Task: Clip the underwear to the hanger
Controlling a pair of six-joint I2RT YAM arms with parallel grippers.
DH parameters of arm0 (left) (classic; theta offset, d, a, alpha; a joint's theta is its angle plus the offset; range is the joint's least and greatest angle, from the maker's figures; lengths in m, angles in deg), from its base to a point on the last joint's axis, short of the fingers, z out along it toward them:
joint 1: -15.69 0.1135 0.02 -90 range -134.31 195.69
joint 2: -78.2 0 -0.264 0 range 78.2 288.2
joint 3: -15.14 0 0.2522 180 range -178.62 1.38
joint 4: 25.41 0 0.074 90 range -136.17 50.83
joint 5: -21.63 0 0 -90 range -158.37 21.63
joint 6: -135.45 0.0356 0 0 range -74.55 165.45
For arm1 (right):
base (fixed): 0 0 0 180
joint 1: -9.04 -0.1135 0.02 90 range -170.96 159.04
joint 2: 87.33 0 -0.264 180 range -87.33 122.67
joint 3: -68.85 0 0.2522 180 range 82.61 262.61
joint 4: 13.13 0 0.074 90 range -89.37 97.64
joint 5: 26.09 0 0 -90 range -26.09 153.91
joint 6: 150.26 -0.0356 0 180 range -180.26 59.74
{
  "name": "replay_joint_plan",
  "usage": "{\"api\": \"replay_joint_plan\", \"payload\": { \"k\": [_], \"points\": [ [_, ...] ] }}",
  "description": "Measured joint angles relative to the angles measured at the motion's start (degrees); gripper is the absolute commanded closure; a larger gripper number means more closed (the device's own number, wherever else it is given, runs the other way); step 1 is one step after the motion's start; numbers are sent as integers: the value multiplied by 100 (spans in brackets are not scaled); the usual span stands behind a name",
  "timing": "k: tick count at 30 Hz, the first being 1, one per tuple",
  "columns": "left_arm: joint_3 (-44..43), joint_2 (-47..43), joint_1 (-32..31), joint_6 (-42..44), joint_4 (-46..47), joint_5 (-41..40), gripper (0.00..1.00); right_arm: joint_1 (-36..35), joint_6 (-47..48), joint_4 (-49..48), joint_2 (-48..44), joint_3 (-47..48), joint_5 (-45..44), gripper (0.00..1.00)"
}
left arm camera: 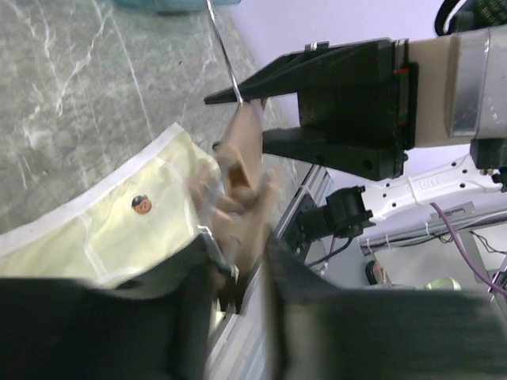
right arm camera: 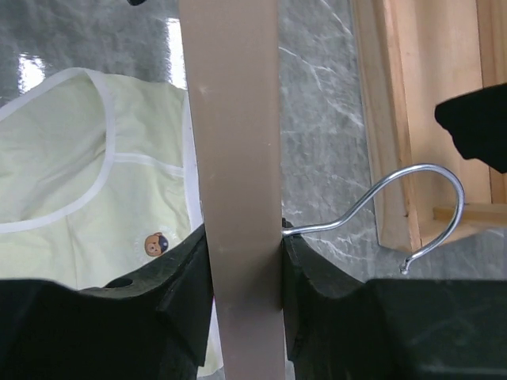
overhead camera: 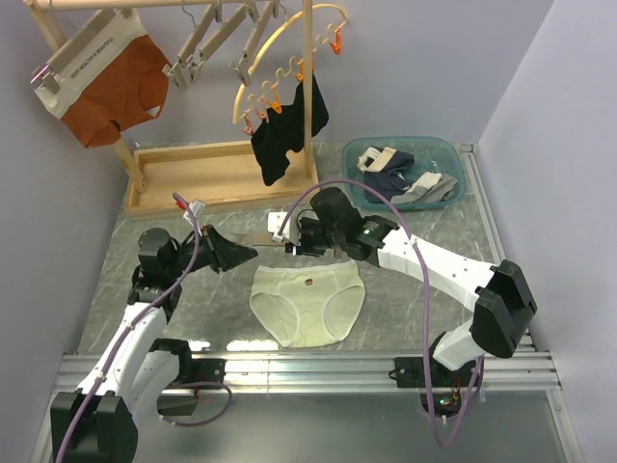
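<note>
Evidently nothing is clipped yet: only the right gripper (right arm camera: 242, 273) pinches the flat light-wood bar hanger (right arm camera: 236, 142) beside the waistband of the pale cream-yellow briefs (overhead camera: 308, 301)

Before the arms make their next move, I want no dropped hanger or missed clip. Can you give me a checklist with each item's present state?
1. Right jaws clamped on the hanger, on its wooden bar beside the metal hook: ok.
2. Left jaws gripping the hanger's clip: not yet.
3. Cream-yellow underwear lying flat on the table, waistband toward the hanger: ok.
4. Bar running along the waistband: ok.
5. Waistband fabric inside the clip: not yet.
6. The other clip's state: cannot tell, it is out of view.
</note>
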Motion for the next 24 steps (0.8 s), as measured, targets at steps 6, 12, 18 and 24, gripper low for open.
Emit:
{"api": "replay_joint_plan", "payload": {
  "k": [6,12,18,24],
  "points": [
    [-811,251,-22,1180,-1453,-214,16,0,168,-15,48,-9,-181,100],
    [-2251,927,-24,2809,-3143,-678,9,-2,479,-46,72,-125,-444,100],
    [-2900,1316,-26,4452,-4172,-516,16,-24,750,-48,72,-225,-660,100],
    [-3418,2068,-26,5313,-4870,-144,20,-151,960,-74,72,-240,-898,100]
  ]
}}
